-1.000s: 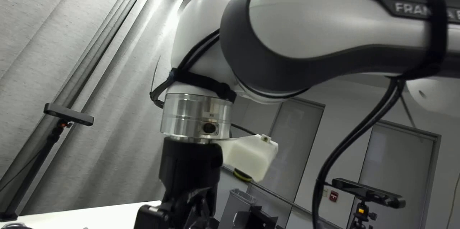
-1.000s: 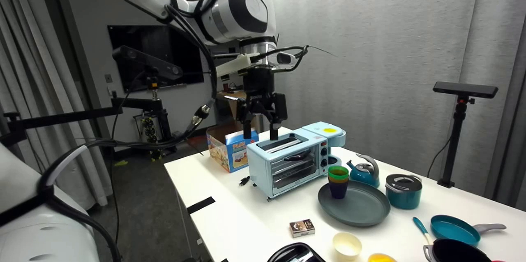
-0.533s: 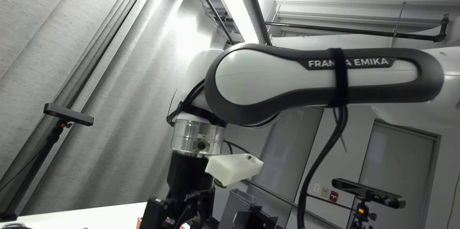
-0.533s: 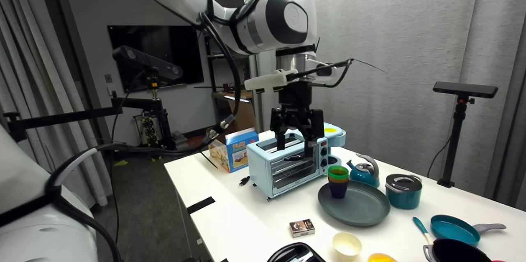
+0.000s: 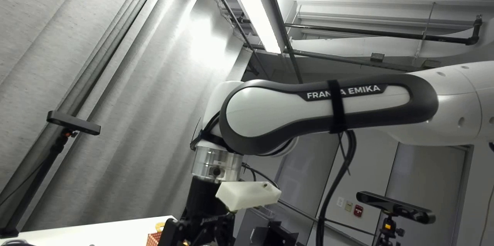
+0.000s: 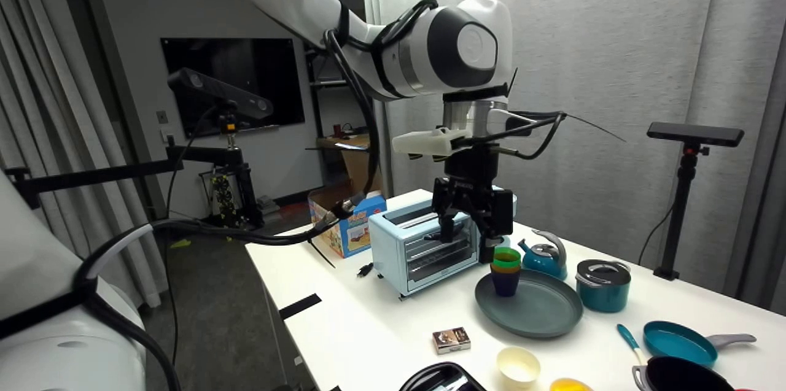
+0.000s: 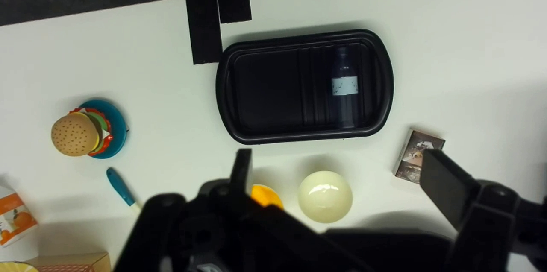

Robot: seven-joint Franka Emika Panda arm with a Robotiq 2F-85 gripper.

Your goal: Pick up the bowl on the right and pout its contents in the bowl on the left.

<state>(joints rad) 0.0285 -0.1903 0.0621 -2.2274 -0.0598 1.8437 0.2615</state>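
A cream bowl [image 7: 325, 197] stands on the white table in the wrist view, between the open fingers in that picture but well below them. It looks empty. It also shows at the bottom of an exterior view [image 6: 518, 366]. Beside it is a yellow-orange round thing, perhaps a bowl or its contents [image 7: 266, 196], partly hidden by a finger; an exterior view cuts it off at the lower edge [image 6: 570, 385]. My gripper [image 7: 339, 174] is open and empty. In an exterior view the gripper [image 6: 468, 242] hangs high, in front of the toaster oven. Neither bowl shows in the remaining exterior view.
A black tray [image 7: 269, 92] holds a dark bottle [image 7: 344, 86]. A small box [image 7: 412, 156] lies nearby. A toaster oven [image 6: 393, 256], a grey plate [image 6: 543, 311] with stacked cups [image 6: 505, 280], a kettle [image 6: 545, 262], a pot [image 6: 603, 293] and a pan [image 6: 678, 342] stand around.
The arm has lowered and, in an exterior view, moved right from above the toaster oven towards the plate and cups. The gripper stays open. The objects on the table have not moved.
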